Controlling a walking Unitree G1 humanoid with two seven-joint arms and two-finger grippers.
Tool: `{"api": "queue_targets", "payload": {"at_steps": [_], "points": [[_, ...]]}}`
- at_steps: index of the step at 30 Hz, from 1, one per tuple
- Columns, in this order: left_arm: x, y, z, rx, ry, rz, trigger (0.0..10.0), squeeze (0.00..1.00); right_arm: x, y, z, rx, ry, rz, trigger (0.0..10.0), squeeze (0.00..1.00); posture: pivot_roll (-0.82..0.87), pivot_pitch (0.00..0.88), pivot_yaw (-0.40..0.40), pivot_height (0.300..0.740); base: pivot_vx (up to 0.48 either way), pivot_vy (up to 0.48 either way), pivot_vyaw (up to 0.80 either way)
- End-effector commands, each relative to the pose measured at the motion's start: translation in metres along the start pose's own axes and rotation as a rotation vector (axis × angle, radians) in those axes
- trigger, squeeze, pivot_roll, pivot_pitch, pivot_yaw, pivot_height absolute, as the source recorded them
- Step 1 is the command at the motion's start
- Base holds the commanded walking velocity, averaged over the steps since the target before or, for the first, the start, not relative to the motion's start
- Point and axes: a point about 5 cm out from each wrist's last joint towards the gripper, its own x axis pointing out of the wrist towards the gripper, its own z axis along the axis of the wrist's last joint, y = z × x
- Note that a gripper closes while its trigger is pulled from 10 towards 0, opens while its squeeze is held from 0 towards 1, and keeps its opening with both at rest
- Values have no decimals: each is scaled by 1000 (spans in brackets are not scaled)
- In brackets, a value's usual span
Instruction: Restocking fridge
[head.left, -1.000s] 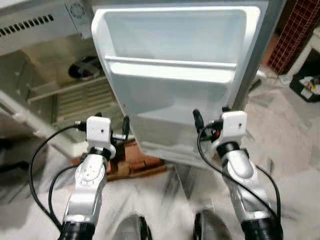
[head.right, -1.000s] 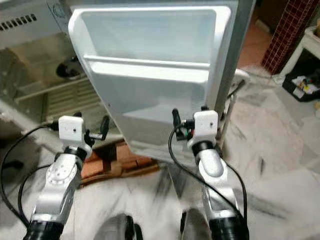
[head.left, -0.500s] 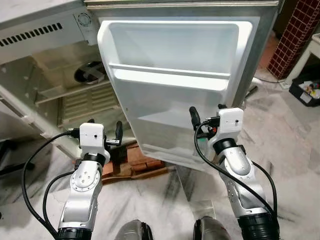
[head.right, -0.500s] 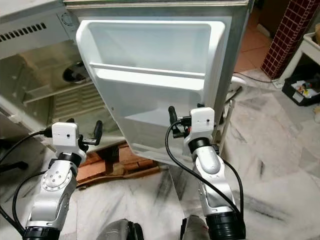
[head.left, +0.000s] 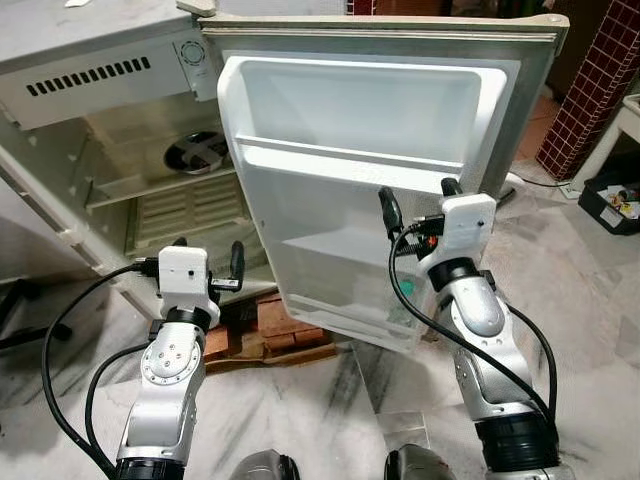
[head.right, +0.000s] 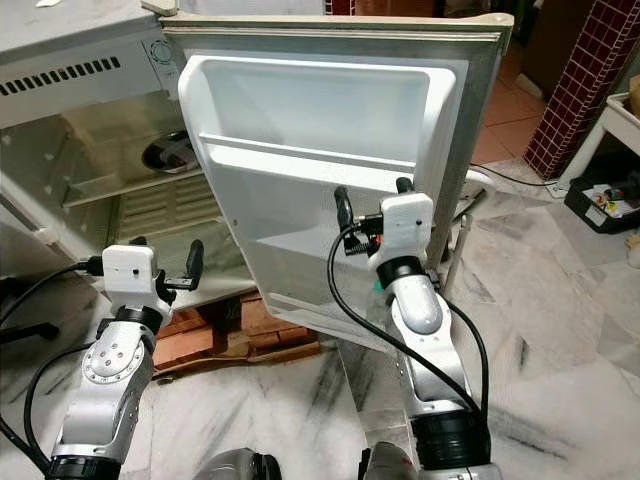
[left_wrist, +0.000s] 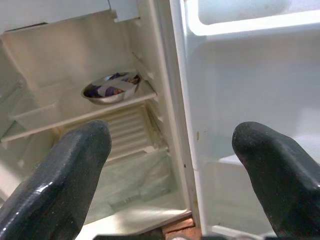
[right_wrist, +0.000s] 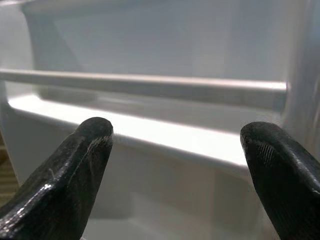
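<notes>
Below, a grey marbled floor (head.left: 300, 400) carries a small fridge (head.left: 110, 70) at 11 o'clock, its white door (head.left: 370, 120) swung open at 12; a red-tiled wall (head.left: 590, 80) stands at 2. Inside, a steel bowl (left_wrist: 111, 87) rests on a shelf (left_wrist: 75, 117). Left gripper (head.left: 205, 262), fingers spread, faces the bowl; right gripper (head.left: 418, 200), spread, sits just before the door. Since the earlier frame, the right gripper has risen toward the door rail (right_wrist: 150, 85).

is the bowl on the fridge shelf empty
No, the bowl on the fridge shelf holds dark purple and white contents in the left wrist view.
</notes>
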Motion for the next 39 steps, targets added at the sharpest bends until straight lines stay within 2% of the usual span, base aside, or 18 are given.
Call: {"api": "queue_targets", "payload": {"at_steps": [1, 6, 9, 12, 13, 16, 20, 22, 24, 25, 27, 28, 30, 32, 34, 36, 39], "points": [[-1, 3, 1, 18, -3, -3, 10000, 0, -1, 2, 7, -2, -35, 4, 10000, 0, -101, 77, 106, 740, 0, 0, 0], [-3, 1, 3, 26, -12, -21, 10000, 0, -4, 3, 9, 25, -59, 29, 10000, 0, -101, 84, 105, 740, 0, -170, 0], [-4, 2, 1, 24, -4, -16, 10000, 0, -9, 2, 2, 20, -24, 50, 10000, 0, -89, 85, 96, 740, 0, -285, 0], [-6, 3, -1, 28, 0, -13, 10000, 0, -16, 6, -6, 47, 18, 126, 10000, 0, -86, 85, 93, 740, 0, -301, 0], [-7, 4, -1, 29, 1, -11, 10000, 0, -23, 10, -10, 75, 44, 208, 10000, 0, -86, 85, 93, 740, 0, -300, 0], [-10, 4, -1, 30, 3, -7, 10000, 0, -34, 15, -16, 103, 88, 335, 10000, 0, -79, 85, 85, 740, 0, -303, 0], [-14, 5, -4, 30, 15, 0, 10000, 0, -56, 17, -30, 211, 228, 563, 10000, 0, -78, 88, 80, 740, 0, -307, 0], [-16, 4, -6, 28, 19, -3, 10000, 0, -70, 16, -40, 200, 310, 694, 10000, 0, -79, 89, 82, 740, 0, -307, 0], [-16, 3, -6, 28, 20, -7, 10000, 0, -75, 13, -45, 186, 352, 751, 10000, 0, -77, 89, 81, 740, 0, -307, 0], [-16, 3, -6, 28, 20, -7, 10000, 0, -75, 13, -45, 186, 352, 751, 10000, 0, -77, 89, 81, 740, 0, -307, 0], [-16, 0, -5, 27, 19, -14, 10000, 0, -67, -4, -54, 96, 373, 718, 10000, 0, -74, 88, 83, 740, 0, -306, 0], [-16, 0, -5, 27, 19, -14, 10000, 0, -67, -4, -54, 96, 373, 718, 10000, 0, -74, 88, 83, 740, 0, -307, 0], [-16, 0, -5, 30, 20, -14, 10000, 0, -53, -15, -53, 30, 334, 618, 10000, 0, -71, 88, 84, 740, 0, -311, 0], [-16, 1, -5, 32, 21, -14, 10000, 0, -49, -18, -52, 19, 321, 588, 10000, 0, -71, 88, 84, 740, 0, -311, 0], [-16, 2, -6, 34, 23, -11, 10000, 0, -34, -25, -44, -19, 249, 473, 10000, 0, -67, 87, 85, 740, 0, -308, 0], [-17, 3, -6, 23, 27, -6, 10000, 0, -23, -29, -34, -15, 188, 371, 10000, 0, -64, 86, 85, 740, 0, -122, 206], [-18, 4, -6, 17, 30, 3, 10000, 0, -16, -28, -27, -42, 141, 330, 10000, 0, -61, 86, 86, 740, 0, 0, 0]]}}
